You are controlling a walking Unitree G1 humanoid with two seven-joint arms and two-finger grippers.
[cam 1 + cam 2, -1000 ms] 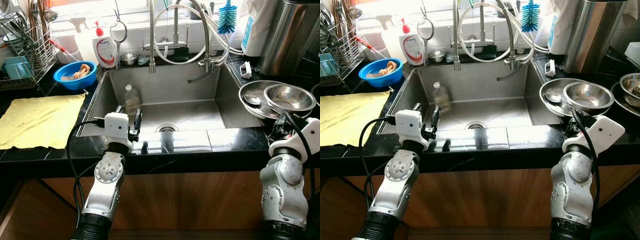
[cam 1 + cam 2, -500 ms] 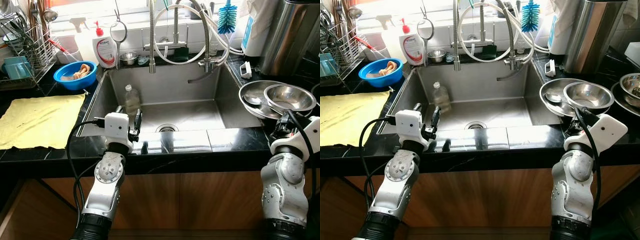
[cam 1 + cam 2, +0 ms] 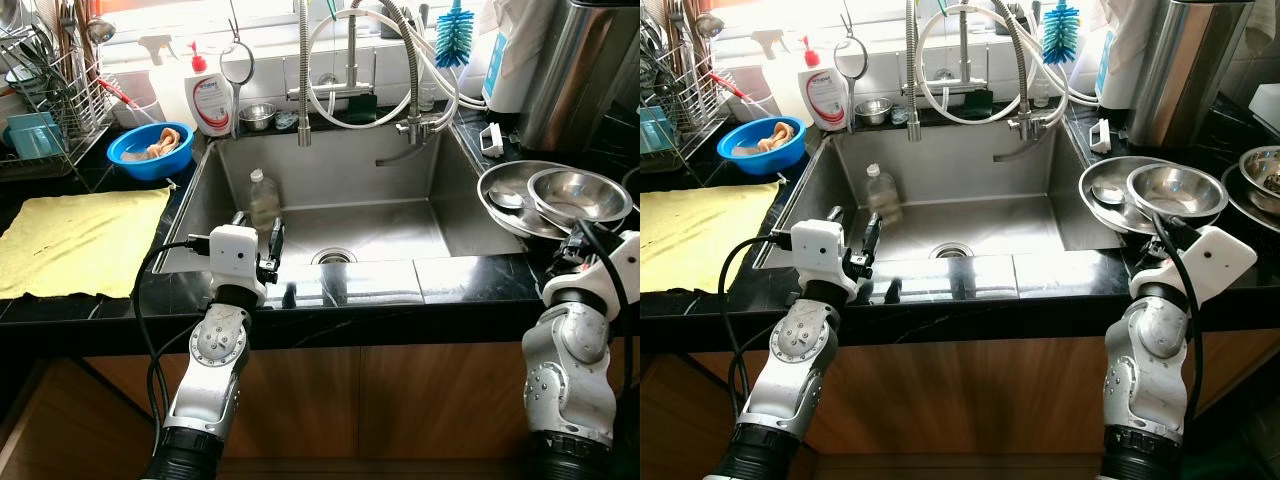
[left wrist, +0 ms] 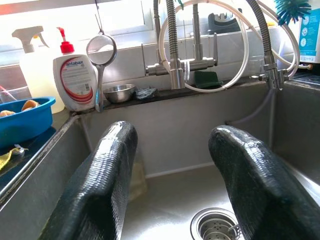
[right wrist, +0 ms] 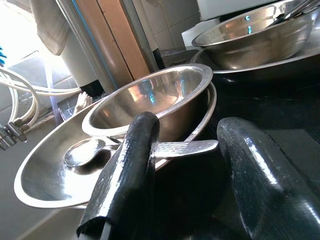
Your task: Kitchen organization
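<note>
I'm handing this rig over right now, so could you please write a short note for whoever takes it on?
Left gripper: open, holding nothing, poised over the front left edge of the sink, pointing in.
Right gripper: open, holding nothing, on the counter to the right of the sink, aimed at the spoon handle that sticks out of the wide steel dish.
A smaller steel bowl sits in that same dish.
A clear bottle stands in the sink's left part.
Done: nothing gripped yet.
Left: probably pick up the spoon, then deal with the bowls and the bottle.
</note>
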